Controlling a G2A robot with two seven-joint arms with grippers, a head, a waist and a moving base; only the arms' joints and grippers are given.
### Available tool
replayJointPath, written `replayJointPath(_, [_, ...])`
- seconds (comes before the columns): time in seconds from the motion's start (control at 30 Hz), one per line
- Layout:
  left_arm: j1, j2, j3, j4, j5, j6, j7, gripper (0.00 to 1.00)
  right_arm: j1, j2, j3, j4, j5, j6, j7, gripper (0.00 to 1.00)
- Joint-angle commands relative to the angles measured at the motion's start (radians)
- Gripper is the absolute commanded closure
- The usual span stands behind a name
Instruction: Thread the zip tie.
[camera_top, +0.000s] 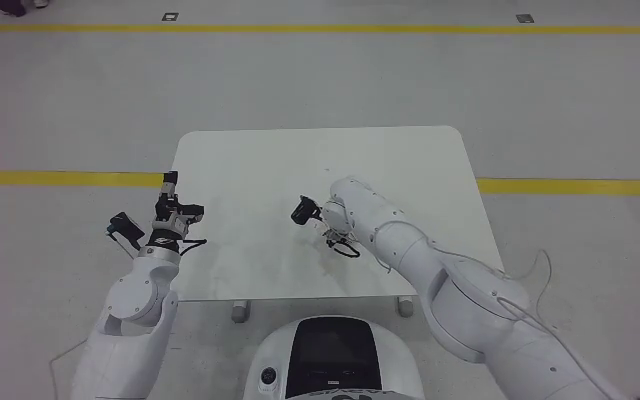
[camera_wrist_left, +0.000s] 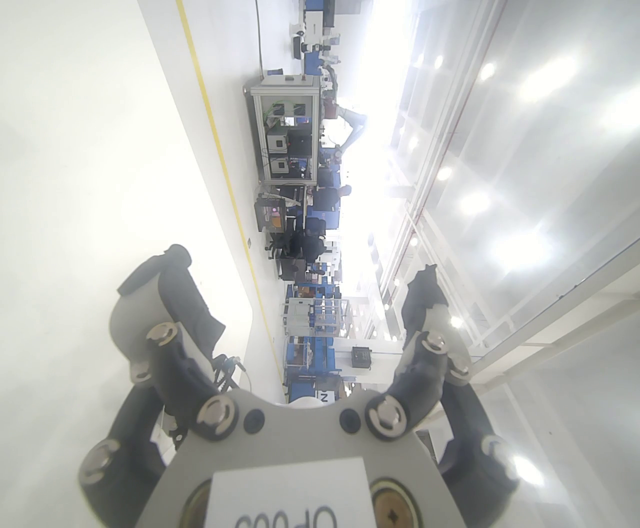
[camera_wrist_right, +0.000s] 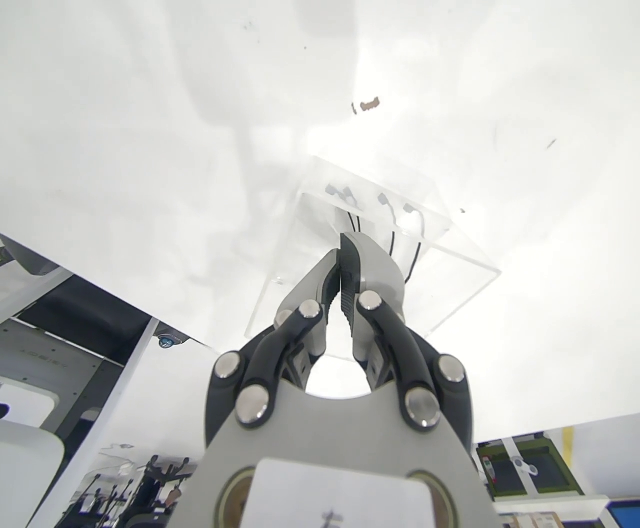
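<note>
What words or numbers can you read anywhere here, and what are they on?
left label on the left gripper: upside down and cut off by the picture's edge, not readable whole.
right label on the right gripper: just a cut-off scrap of a mark, unreadable.
floor signs: too small to read.
No other readable text.

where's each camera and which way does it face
top view: overhead, looking down at the table; left gripper and right gripper show.
left wrist view: on that wrist, facing the room; its fingers open.
right wrist view: on that wrist, facing zip ties at a clear block; its fingers shut.
shared: top and right wrist both show the table.
</note>
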Motion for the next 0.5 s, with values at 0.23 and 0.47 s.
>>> replayJointPath(0.23, [0.000, 0.000, 0.000, 0.000, 0.000, 0.000, 0.000, 0.00, 0.001, -0.005, 0.012, 0.014, -0.013, 0.004, 0.000, 0.86])
replayJointPath(0.47, [0.000, 0.000, 0.000, 0.000, 0.000, 0.000, 0.000, 0.00, -0.001, -0.012, 0.022, 0.037, -0.012, -0.004, -0.004, 0.85])
